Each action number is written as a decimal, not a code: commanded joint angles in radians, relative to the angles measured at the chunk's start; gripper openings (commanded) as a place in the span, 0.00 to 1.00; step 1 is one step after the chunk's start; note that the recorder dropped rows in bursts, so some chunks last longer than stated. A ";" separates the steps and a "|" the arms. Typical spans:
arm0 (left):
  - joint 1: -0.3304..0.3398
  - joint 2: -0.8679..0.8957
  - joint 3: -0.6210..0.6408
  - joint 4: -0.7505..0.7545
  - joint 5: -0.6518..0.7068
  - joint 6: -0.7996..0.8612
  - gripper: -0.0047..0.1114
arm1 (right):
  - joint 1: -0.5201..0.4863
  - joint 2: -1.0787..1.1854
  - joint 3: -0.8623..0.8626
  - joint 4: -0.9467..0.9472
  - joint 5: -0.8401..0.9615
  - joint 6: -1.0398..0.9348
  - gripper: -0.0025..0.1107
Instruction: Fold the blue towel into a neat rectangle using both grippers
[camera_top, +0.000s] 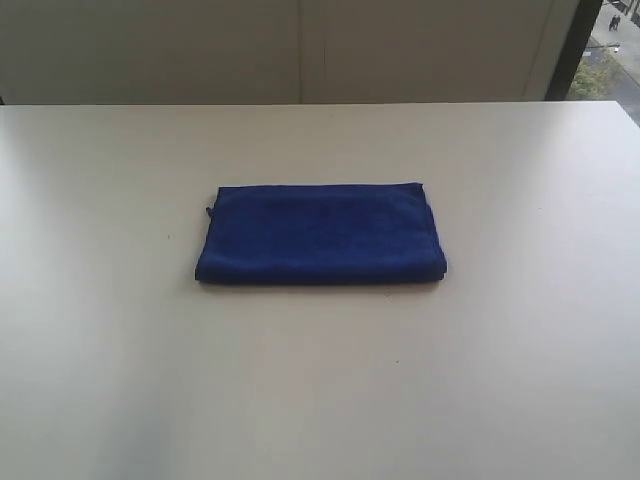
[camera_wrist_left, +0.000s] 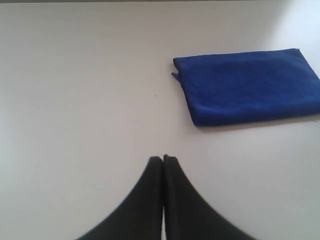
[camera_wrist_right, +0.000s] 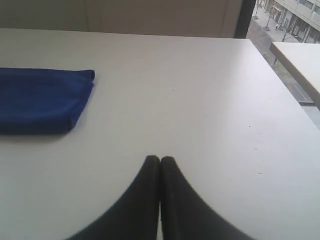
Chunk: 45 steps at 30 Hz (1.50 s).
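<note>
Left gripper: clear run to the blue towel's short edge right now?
Probably yes. In the left wrist view only bare table lies between the left gripper and the blue towel. Jaws are shut, so it must open first.

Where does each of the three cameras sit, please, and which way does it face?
Exterior view: off the arms, raised, looking down at the folded blue towel on the table; no robot parts show.
Left wrist view: on the left arm, facing past the shut left end effector to one towel end.
Right wrist view: likewise, past the shut right end effector to the opposite end.
Shared: all views show the towel.
</note>
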<state>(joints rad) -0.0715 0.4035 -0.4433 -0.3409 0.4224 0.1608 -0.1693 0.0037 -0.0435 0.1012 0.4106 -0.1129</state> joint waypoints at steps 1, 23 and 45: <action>0.002 -0.007 0.003 -0.002 0.009 -0.001 0.04 | -0.006 -0.004 0.025 -0.085 -0.026 0.122 0.02; 0.002 -0.007 0.003 -0.002 0.009 -0.001 0.04 | 0.001 -0.004 0.043 -0.118 -0.058 0.090 0.02; 0.002 -0.007 0.003 -0.002 0.009 -0.001 0.04 | 0.001 -0.004 0.043 -0.118 -0.063 0.090 0.02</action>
<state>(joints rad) -0.0715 0.4035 -0.4433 -0.3409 0.4224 0.1608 -0.1693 0.0037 -0.0050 -0.0054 0.3642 -0.0099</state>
